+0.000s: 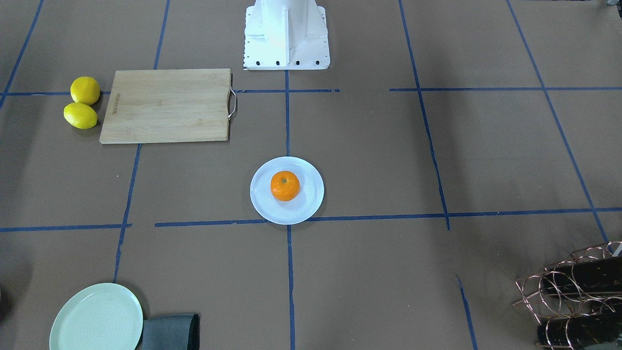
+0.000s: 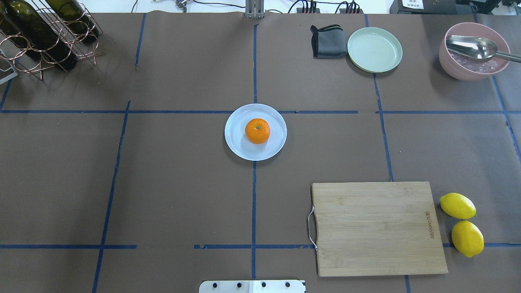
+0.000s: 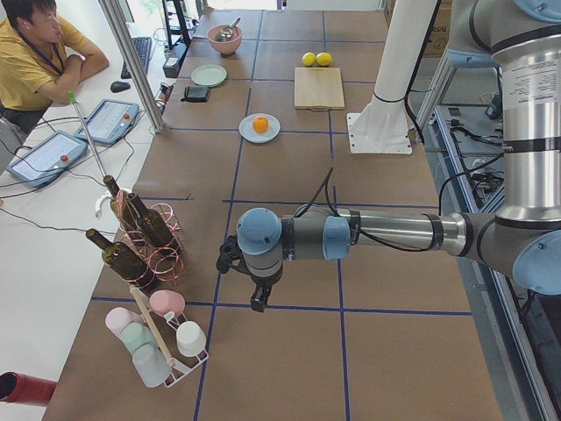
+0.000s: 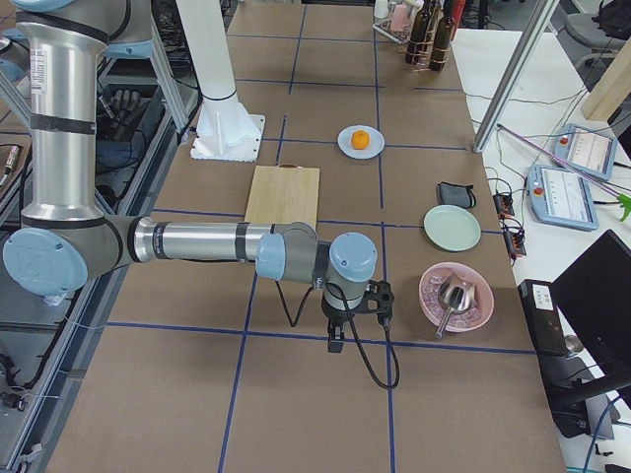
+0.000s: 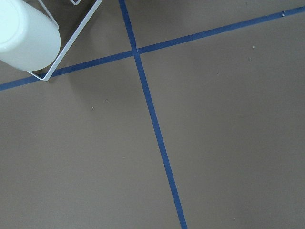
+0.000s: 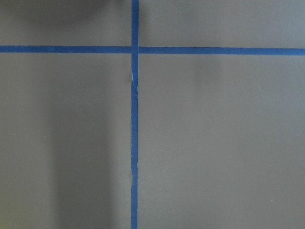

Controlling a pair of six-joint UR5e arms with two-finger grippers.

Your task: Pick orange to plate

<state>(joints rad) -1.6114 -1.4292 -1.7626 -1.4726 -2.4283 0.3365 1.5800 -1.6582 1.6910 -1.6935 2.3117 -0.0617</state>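
**Orange** (image 2: 257, 131): one piece. Small, round, bright orange fruit with a slightly dimpled skin. A tiny greenish stem mark is turned upward. It is seated upright at about the middle of the plate, with bare plate showing all round it. It is whole and unpeeled.

**Plate** (image 2: 236, 140): one piece. Round, shallow and white with a faint bluish cast, with a raised rim, roughly twice as wide as the fruit. It is laid flat near the middle of the brown table (image 2: 183, 183), over the centre blue tape line (image 2: 253, 203). Its edge away from the robot covers a crossing of the lines.
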